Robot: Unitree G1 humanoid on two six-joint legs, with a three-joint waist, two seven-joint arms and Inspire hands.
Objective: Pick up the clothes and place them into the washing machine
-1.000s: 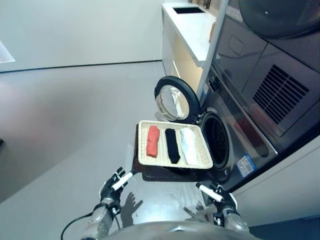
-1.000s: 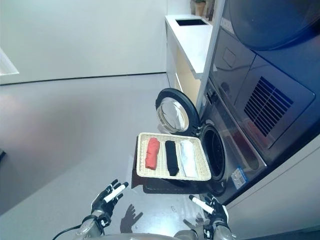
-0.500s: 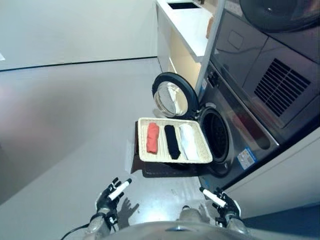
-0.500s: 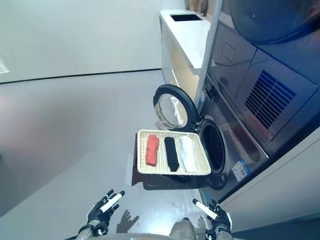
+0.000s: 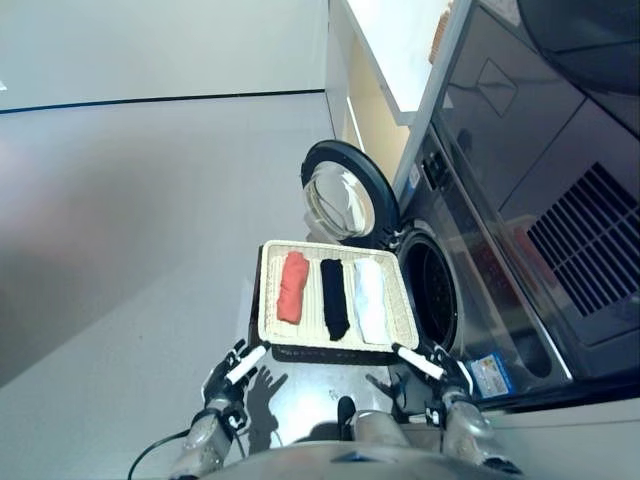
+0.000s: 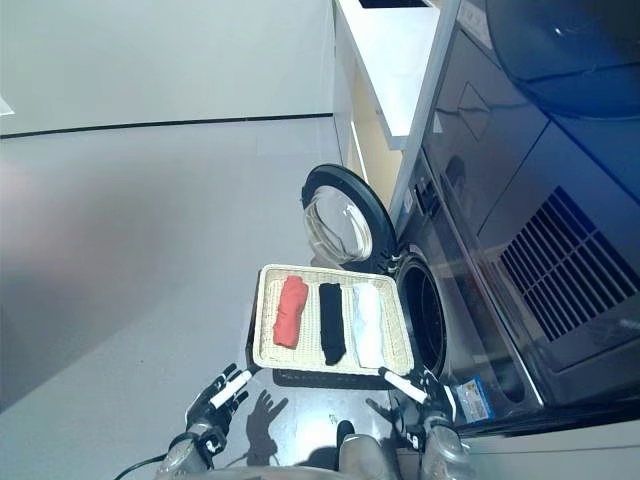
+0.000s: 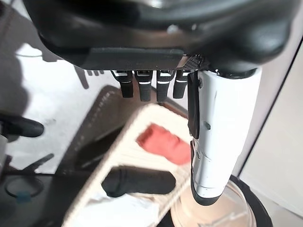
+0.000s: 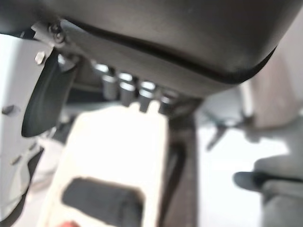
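A shallow wicker basket (image 5: 269,300) rests on a low dark brown box (image 5: 330,353) in front of the washing machine (image 5: 470,270). In it lie a rolled red cloth (image 5: 291,286), a black cloth (image 5: 332,297) and a white cloth (image 5: 368,300), side by side. The machine's round door (image 5: 345,194) stands open beside the dark drum opening (image 5: 432,290). My left hand (image 5: 226,380) is open just short of the basket's near left corner. My right hand (image 5: 442,376) is open at the near right corner. Both hold nothing. The left wrist view shows the red cloth (image 7: 163,143) and black cloth (image 7: 137,182).
A white counter (image 5: 395,40) runs along the wall beyond the machine. A second dark appliance (image 5: 560,150) with a vent grille is stacked above it. Grey floor (image 5: 130,220) spreads out on the left.
The camera has shifted, so the whole picture has moved. Both hands now sit closer to the basket's near edge than before. The clothes lie as they did.
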